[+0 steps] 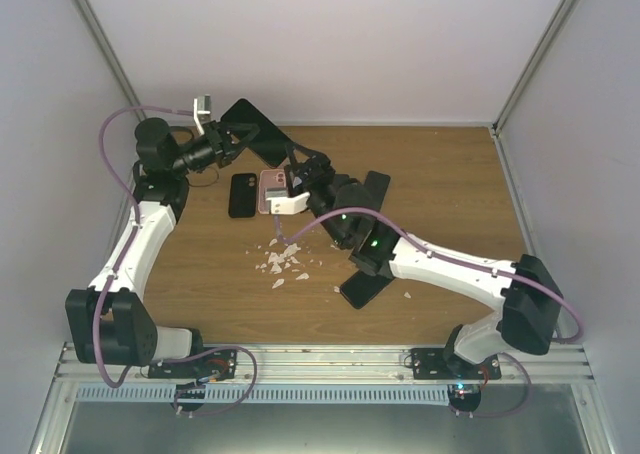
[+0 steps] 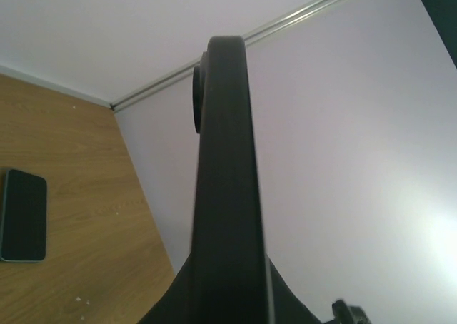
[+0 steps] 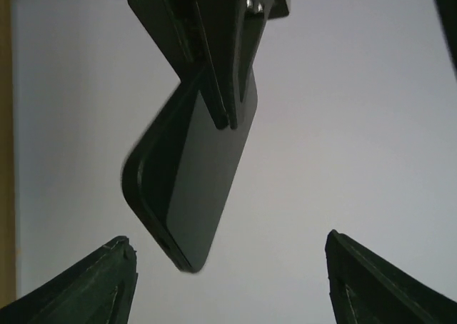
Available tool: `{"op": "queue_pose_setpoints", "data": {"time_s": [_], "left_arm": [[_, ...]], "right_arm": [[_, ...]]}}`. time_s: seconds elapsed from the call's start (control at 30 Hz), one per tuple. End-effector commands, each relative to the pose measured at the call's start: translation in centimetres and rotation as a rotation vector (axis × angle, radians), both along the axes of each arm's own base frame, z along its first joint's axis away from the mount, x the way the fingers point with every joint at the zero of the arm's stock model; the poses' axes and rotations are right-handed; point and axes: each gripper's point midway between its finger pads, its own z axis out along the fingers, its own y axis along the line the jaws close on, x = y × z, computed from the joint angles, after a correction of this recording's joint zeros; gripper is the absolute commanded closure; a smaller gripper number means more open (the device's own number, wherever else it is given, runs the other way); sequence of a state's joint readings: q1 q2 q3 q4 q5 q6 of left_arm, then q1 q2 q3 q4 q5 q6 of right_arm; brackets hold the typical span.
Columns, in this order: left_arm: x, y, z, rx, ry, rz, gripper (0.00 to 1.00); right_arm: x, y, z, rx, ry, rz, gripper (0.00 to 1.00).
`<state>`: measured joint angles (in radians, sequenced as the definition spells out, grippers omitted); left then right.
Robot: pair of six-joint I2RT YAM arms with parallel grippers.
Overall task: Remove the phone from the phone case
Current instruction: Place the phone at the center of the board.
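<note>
While the left tool (image 3: 221,103) is clamped on one end of the black phone (image 3: 193,188), held in the air near the back wall (image 1: 350,44), the right tool (image 3: 227,245) stands apart just beside it. Stiff, smooth and probably slippery, the phone sits in a thin case (image 3: 133,170); its free end looks the best hold. White crumbs (image 1: 283,264) litter the wooden table (image 1: 440,174).

From the table (image 1: 450,174) centre, a loose phone (image 1: 242,195) case lies at ten o'clock with a second case (image 1: 270,182) just at its three, scraps (image 1: 282,264) at eight, and the phone case (image 1: 262,134), in the left gripper (image 3: 227,110), at eleven.
</note>
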<state>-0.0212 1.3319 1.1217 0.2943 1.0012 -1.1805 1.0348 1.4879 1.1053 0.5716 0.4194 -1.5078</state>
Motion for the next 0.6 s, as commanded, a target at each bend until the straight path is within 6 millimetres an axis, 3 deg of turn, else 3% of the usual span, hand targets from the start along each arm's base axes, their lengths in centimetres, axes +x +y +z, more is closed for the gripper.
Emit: {"op": "queue_pose_setpoints", "data": {"time_s": [0.0,0.23,0.43,0.57], "left_arm": [[-0.2,0.5,1.7,0.065,-0.139,0.028,1.00],[-0.7,0.2,2.0,0.140,-0.249,0.007,1.00],[-1.5,-0.6,2.0,0.198,-0.360,-0.049,1.00],[-2.9,-2.3,2.0,0.236,-0.460,-0.122,1.00]], "right_arm": [[1.3,-2.3,0.3,0.108,0.216,-0.018,0.25],[0.9,-5.2,-0.6,0.207,0.579,0.072,0.13],[0.2,-7.5,0.3,0.320,0.842,0.172,0.07],[-0.1,-8.7,1.1,0.421,0.976,0.221,0.04]]}}
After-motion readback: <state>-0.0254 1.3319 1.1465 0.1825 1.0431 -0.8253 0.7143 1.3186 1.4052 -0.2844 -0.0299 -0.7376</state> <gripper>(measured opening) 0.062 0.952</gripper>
